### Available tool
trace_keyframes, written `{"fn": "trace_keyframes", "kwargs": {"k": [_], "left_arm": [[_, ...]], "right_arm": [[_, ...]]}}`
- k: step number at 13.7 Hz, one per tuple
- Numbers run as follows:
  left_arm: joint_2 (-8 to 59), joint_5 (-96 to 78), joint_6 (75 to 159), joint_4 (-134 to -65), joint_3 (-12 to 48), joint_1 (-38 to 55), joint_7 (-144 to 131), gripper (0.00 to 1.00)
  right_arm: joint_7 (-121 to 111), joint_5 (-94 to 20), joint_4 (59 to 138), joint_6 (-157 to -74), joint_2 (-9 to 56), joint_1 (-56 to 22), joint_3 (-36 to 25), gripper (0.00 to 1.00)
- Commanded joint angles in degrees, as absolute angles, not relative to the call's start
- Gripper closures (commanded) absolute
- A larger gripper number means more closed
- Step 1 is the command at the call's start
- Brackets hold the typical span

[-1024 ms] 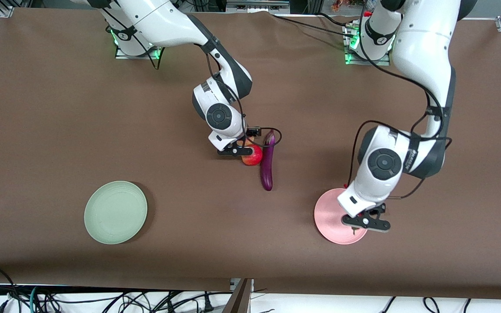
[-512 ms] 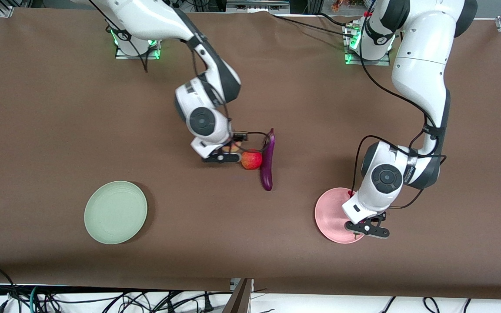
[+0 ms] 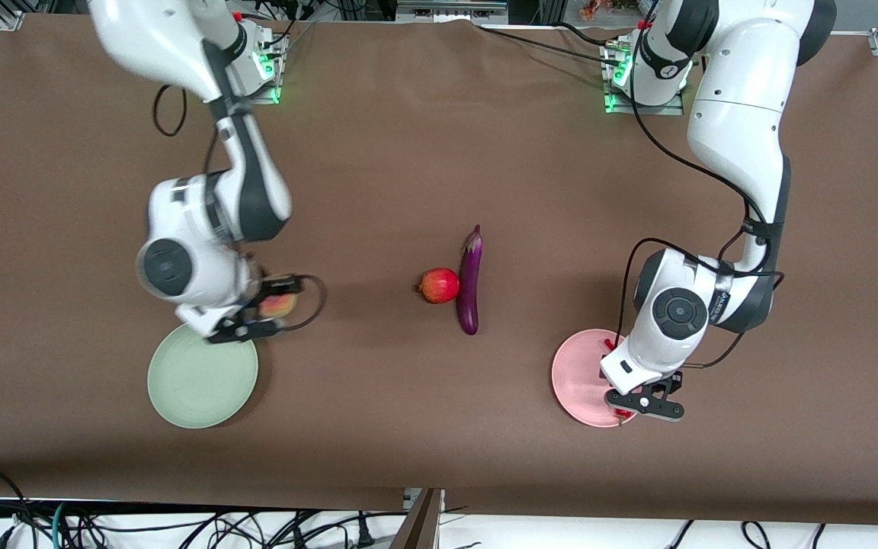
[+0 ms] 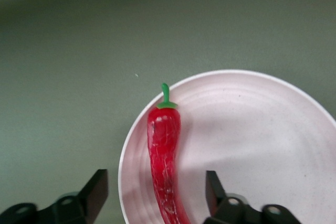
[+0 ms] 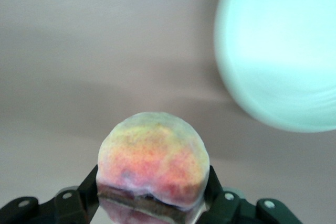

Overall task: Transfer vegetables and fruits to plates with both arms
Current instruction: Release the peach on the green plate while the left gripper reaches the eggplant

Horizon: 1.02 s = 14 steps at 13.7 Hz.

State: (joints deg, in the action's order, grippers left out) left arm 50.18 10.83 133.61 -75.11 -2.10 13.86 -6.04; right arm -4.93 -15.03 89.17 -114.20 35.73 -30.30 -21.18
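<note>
My right gripper (image 3: 260, 319) is shut on the orange-pink peach (image 3: 279, 305), held in the air just off the rim of the pale green plate (image 3: 199, 377). In the right wrist view the peach (image 5: 153, 156) fills the gap between the fingers, with the green plate (image 5: 278, 51) to one side. My left gripper (image 3: 641, 404) hangs open low over the pale pink plate (image 3: 580, 374). The red chili pepper (image 4: 165, 161) lies on the pink plate (image 4: 252, 145) near its rim, between the spread fingers and apart from both. The round red fruit (image 3: 440, 284) and the purple eggplant (image 3: 469, 282) lie side by side at mid table.
Brown cloth covers the table. Cables trail along the table's edge nearest the front camera, and the arms' bases stand along the opposite edge.
The right arm has carried the peach from beside the red fruit over to the green plate. The left gripper has opened, and the chili now lies on the pink plate.
</note>
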Motion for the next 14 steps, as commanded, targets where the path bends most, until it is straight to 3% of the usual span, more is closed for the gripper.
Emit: {"fn": "trace_keyframes", "kwargs": {"k": [1,10,11,13,14], "left_arm": [[47.4,11.0,130.5,-74.4,-1.6,13.8,-4.9,0.0],[34.5,0.7,102.7,-75.3,3.9,15.0,-5.3,0.0],[33.6,0.4,100.2,-75.9,5.4,15.2,-5.8,0.0],[32.8,0.4,100.5,-78.9,9.0,15.2,-9.2,0.0],[32.9,0.5,102.1,-80.0,10.6,15.6,-12.1,0.0]], "right_arm": [[-10.3,-10.5,89.0,-121.3,38.5,-24.5,-20.5,0.8],[-18.8,-11.0,89.2,-136.6,43.9,-18.5,-20.4,0.79],[-18.6,-11.2,89.2,-137.2,44.2,-18.5,-20.4,0.65],[-18.0,-11.9,89.3,-141.7,44.6,-18.5,-20.3,0.07],[-18.5,-12.0,89.3,-143.2,44.6,-18.4,-20.4,0.0]]}}
